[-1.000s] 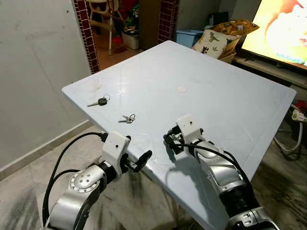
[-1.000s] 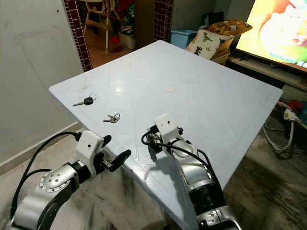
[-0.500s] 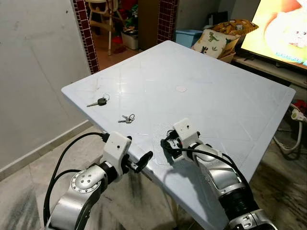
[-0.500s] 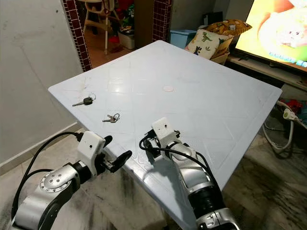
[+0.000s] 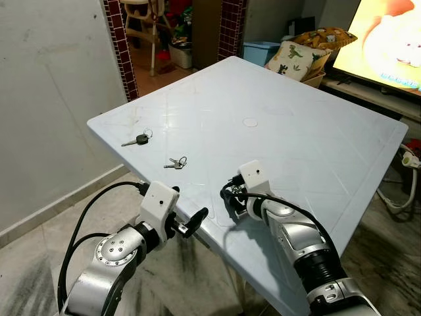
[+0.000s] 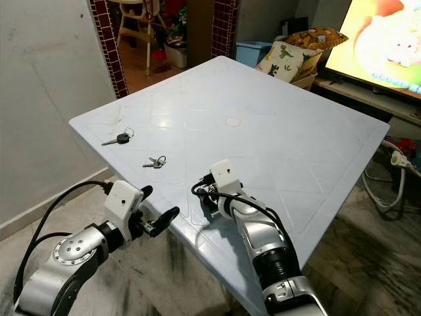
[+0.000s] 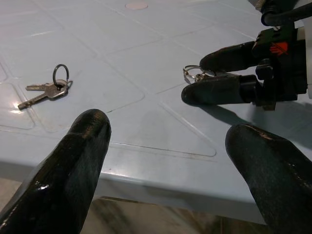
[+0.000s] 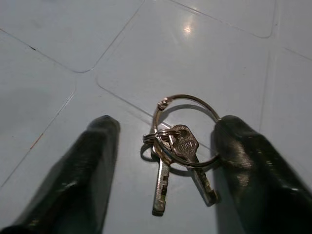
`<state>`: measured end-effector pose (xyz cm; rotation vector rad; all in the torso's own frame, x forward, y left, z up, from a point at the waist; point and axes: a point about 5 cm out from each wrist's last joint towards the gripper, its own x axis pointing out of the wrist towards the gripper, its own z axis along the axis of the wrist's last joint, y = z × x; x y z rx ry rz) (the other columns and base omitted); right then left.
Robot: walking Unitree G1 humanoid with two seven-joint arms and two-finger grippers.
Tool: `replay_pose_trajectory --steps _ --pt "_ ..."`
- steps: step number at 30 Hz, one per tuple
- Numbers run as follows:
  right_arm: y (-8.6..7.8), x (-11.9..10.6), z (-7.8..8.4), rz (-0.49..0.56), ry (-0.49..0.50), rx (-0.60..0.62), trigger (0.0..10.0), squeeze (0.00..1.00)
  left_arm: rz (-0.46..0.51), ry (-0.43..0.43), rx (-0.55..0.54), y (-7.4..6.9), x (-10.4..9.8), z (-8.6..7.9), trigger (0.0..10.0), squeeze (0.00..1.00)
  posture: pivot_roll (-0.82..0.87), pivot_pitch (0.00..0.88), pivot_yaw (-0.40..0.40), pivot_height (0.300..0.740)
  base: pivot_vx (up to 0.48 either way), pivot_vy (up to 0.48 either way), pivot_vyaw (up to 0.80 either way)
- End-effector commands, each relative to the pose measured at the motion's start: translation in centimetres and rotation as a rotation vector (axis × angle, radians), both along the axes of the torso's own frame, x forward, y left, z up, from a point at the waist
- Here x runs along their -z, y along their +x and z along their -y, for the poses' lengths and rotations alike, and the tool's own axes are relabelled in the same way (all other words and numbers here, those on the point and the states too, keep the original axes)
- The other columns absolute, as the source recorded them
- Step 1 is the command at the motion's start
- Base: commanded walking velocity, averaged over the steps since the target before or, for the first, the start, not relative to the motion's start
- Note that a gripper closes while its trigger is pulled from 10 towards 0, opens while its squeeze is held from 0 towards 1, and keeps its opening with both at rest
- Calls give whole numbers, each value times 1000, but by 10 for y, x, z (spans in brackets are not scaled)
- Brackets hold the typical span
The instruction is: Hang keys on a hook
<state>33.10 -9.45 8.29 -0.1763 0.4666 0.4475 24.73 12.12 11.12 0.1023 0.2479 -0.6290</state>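
A key ring with two small silver keys (image 8: pixel 183 136) lies flat on the pale blue table (image 5: pixel 296 125), close to its near edge. My right gripper (image 5: pixel 231 201) rests low on the table and is open, one finger on each side of the ring; one fingertip (image 8: pixel 229 131) touches the ring. In the left wrist view the same ring (image 7: pixel 195 74) sits between the right fingers (image 7: pixel 219 87). A black-headed key (image 5: pixel 137 139) and another small key pair (image 5: pixel 175 162) lie farther left. My left gripper (image 5: pixel 189 212) hangs open just above the table's front edge, holding nothing.
A bare white wall (image 5: pixel 46 85) stands to the left, with a tiled doorway (image 5: pixel 122 46) and a high chair beyond. A lit television (image 5: pixel 388 39), a dinosaur cushion (image 5: pixel 296 58) and a blue bin (image 5: pixel 260 49) are behind the table. A cable (image 5: pixel 404 178) trails on the floor at right.
My right gripper has drawn slightly left and lower, toward the near edge of the table. The left arm holds its place.
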Motion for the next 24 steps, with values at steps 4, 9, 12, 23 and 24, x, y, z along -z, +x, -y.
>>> replay_pose_trajectory --steps 4,9,12,23,24 --pt "1 6 9 -33 -17 38 0 0 22 21 8 3 -2 1 10000 0 52 4 -29 740 0 0 0" --pt "2 4 11 -20 -14 59 0 0 31 24 1 4 -2 1 10000 0 51 4 -31 740 0 0 0" --pt "3 3 12 -2 -32 62 0 0 35 23 -3 4 -2 1 10000 0 50 3 -30 740 0 0 0" --pt "3 2 17 16 -60 70 0 0 -4 14 20 2 3 2 10000 0 41 2 -26 740 0 0 0" --pt "3 2 17 17 -60 70 0 0 -12 14 20 2 5 2 10000 0 41 2 -26 740 0 0 0"
